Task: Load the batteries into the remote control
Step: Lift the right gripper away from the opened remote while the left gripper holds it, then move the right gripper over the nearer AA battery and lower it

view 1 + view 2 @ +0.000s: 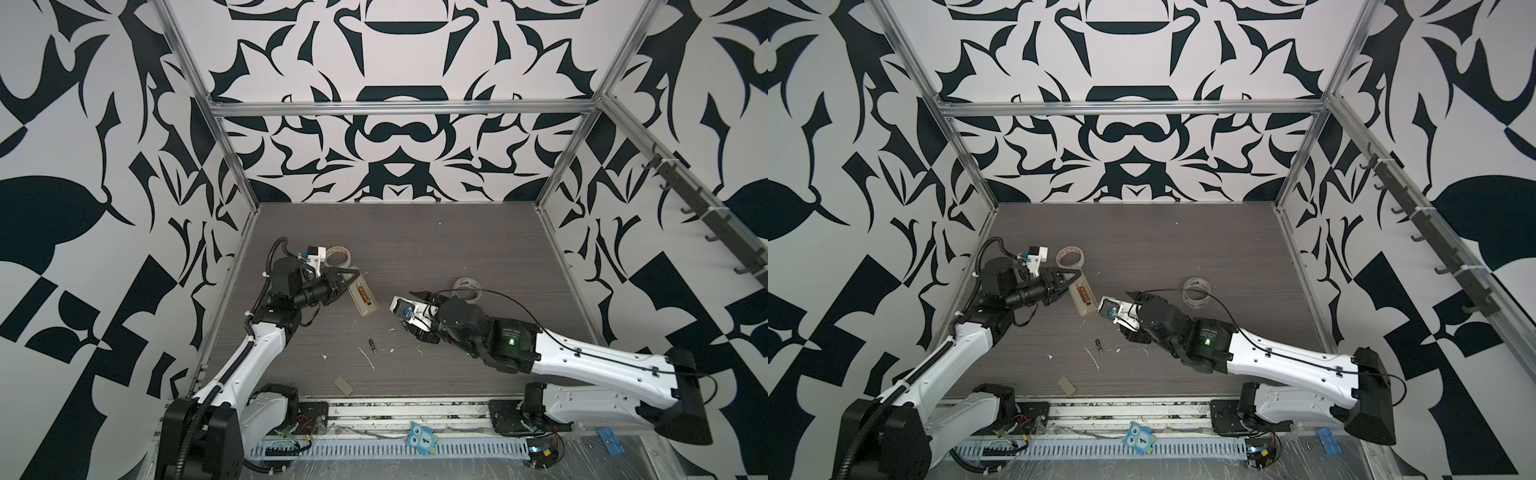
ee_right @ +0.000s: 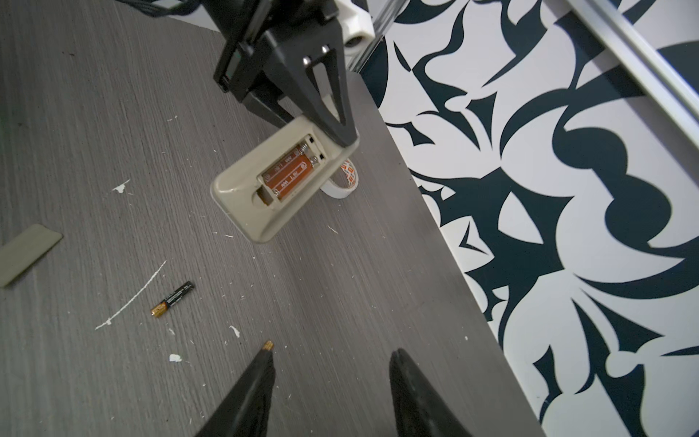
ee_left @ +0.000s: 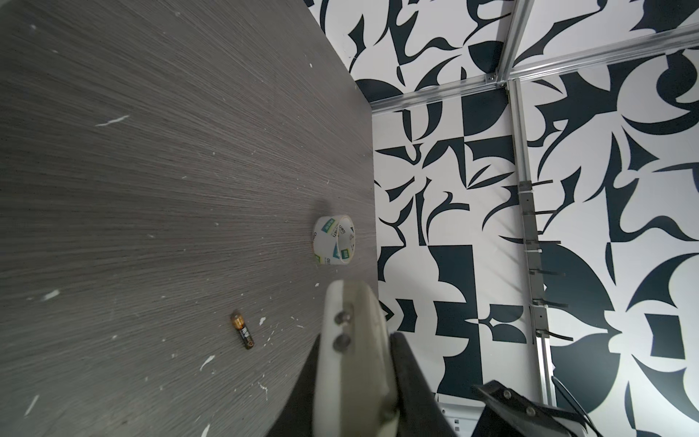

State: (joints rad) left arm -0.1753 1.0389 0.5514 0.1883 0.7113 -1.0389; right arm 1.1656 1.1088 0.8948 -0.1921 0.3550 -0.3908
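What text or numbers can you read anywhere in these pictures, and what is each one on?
"1": on the blue owl tag.
"AAA 1.5V", faint: inside the remote control, in its open battery bay.
Too blurred to read: print on the loose battery, the green-labelled tape roll and the right arm's label.

The orange label (image 2: 289, 176) in the remote control's (image 2: 242, 212) open bay looked like "AAA 1.5V". The owl tag (image 1: 423, 441) showed a "1". Print on the tape roll (image 3: 334, 240) and the loose battery (image 2: 173, 299) was too small to read.
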